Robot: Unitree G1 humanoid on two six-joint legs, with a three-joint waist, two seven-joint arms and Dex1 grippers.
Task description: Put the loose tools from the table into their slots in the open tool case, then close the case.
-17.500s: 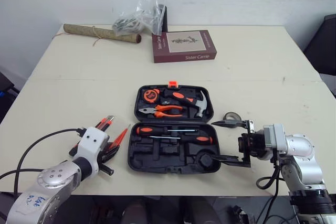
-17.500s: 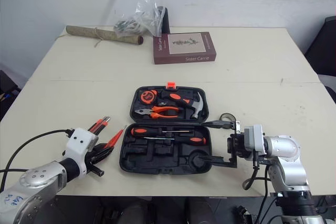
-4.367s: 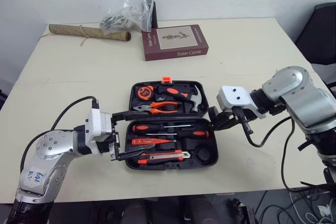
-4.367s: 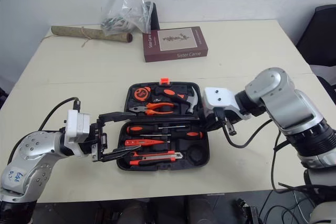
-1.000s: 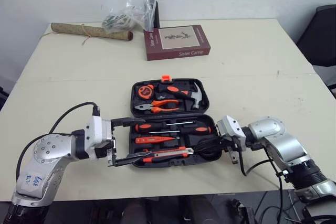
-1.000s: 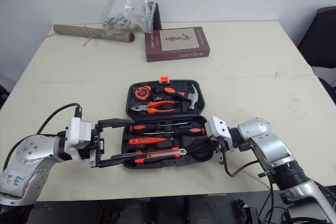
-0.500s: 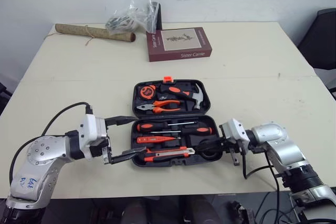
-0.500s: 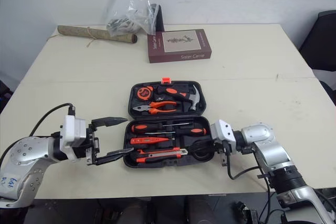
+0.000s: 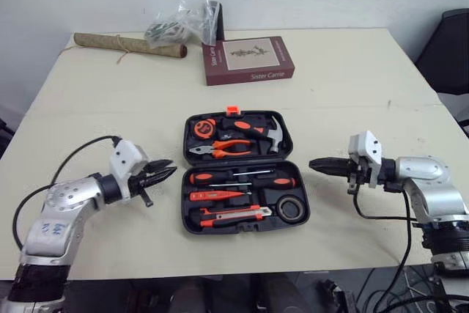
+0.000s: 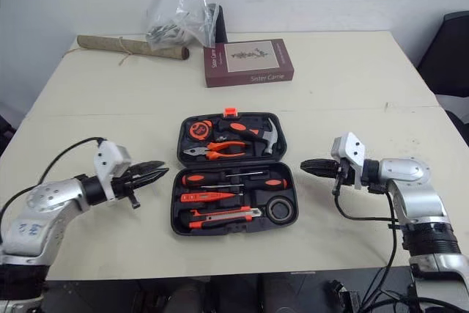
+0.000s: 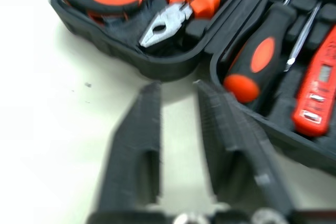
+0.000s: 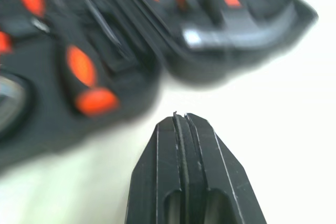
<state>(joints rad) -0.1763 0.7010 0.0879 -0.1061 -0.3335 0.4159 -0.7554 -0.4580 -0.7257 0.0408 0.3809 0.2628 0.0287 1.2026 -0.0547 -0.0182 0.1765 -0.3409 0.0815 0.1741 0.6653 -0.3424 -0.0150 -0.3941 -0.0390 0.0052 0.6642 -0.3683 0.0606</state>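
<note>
one open tool case [image 9: 186,197] between your left gripper [image 9: 166,170], slightly parted, and right gripper [image 9: 317,164], closed, holds one hammer [image 9: 275,134], one pliers [image 9: 220,148]

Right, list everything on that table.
tool case: one, black, centre, open
tape measure: one, orange-black, case's far half
pliers: one, orange, far half
hammer: one, black-orange, far half
screwdrivers: two, orange-black, near half
tester: one, orange, near half
utility knife: one, orange, near half
tape roll: one, black, near half
book: one, maroon, far side
roll: one, tan, far left
bag: one, clear, beside book
left claw: one, black, open, left of case
right claw: one, black, shut, right of case
</note>
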